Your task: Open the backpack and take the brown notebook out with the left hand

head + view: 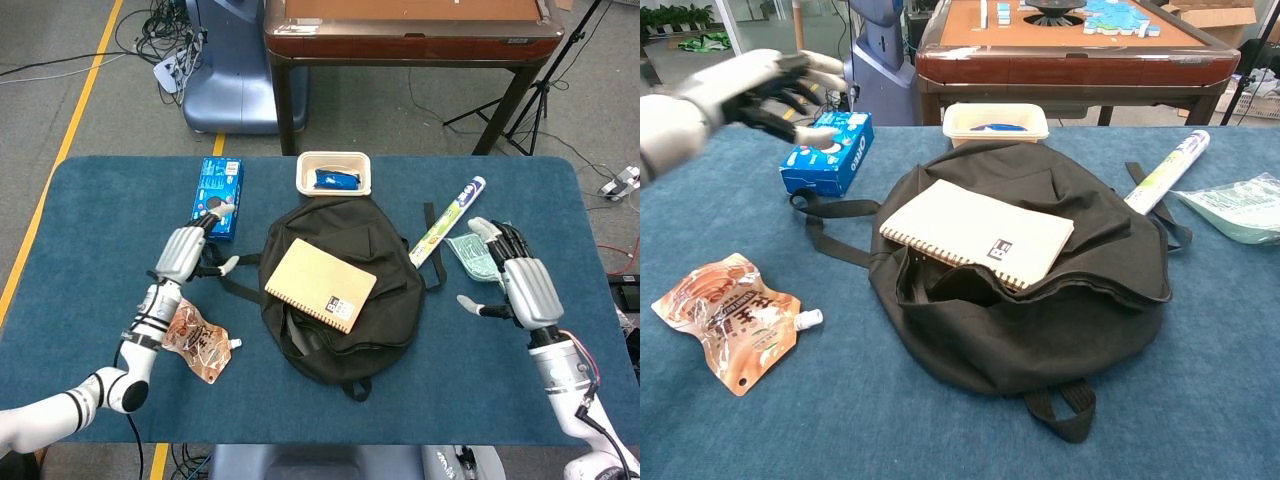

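The brown notebook [320, 284] [978, 232] lies flat on top of the black backpack [385, 300] [1070, 300], across its open zip mouth. No hand touches it. My left hand [186, 252] [760, 88] hovers to the left of the bag, above its strap and near the blue box, fingers apart and holding nothing. To the right of the bag, my right hand [524, 283] is raised over the table with its fingers spread and nothing in it; the chest view does not show it.
A blue cookie box [217, 196] [828, 152] lies left of the bag. An orange pouch [196, 340] [732, 320] sits at the front left. A white tray [334, 172] [995, 121] stands behind the bag. A tube [447, 221] [1166, 170] and green packet [476, 255] [1240, 208] lie right.
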{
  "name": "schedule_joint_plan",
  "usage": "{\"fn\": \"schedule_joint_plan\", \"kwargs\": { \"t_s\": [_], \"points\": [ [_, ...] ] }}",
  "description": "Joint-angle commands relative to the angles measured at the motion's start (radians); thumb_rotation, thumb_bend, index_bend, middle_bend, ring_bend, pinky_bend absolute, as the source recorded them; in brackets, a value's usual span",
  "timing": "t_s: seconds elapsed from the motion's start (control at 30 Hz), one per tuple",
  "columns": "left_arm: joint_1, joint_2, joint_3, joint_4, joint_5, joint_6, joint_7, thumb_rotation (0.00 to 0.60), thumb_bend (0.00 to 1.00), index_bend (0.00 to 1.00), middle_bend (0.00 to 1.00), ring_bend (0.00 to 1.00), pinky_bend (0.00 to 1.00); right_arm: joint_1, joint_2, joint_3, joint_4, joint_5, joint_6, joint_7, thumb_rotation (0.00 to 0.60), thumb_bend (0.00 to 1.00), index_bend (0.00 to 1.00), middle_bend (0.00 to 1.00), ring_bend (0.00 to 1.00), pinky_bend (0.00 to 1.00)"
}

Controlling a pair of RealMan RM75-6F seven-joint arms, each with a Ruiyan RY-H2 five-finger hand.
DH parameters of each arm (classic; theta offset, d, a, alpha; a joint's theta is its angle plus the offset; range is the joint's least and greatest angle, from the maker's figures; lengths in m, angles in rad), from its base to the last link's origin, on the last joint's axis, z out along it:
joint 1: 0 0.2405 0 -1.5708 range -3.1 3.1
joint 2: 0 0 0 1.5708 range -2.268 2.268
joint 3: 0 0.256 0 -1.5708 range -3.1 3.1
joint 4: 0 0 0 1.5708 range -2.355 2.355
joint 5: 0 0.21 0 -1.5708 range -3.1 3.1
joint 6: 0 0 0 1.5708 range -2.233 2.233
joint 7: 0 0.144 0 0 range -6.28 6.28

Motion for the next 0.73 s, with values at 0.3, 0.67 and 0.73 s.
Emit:
{"fn": "schedule_joint_plan", "kwargs": {
  "t_s": [0.3, 0.67, 0.73],
  "points": [
    [0.233, 0.229, 0.117, -0.218, 0.006, 0.193, 0.198, 0.6, 0.25, 0.19, 0.14, 0.2, 0.19, -0.047, 0.028, -0.051, 0.064, 0.014, 0.006, -0.074, 0.6, 0.27, 0.34, 0.34, 0.2, 0.22],
    [0.436, 0.325, 0.214, -0.389, 0.057, 0.402, 0.327, 0.6, 0.25, 0.23, 0.15, 0.2, 0.19, -0.132, 0.006, -0.102, 0.133, -0.039, 0.099, -0.064, 0.6, 0.3, 0.45, 0.42, 0.27, 0.25],
    [0.468, 0.325, 0.233, -0.406, 0.078, 0.436, 0.344, 0.6, 0.25, 0.23, 0.15, 0.2, 0.19, -0.149, -0.003, -0.107, 0.138, -0.044, 0.123, -0.065, 0.6, 0.3, 0.46, 0.43, 0.28, 0.25]
  ]
}}
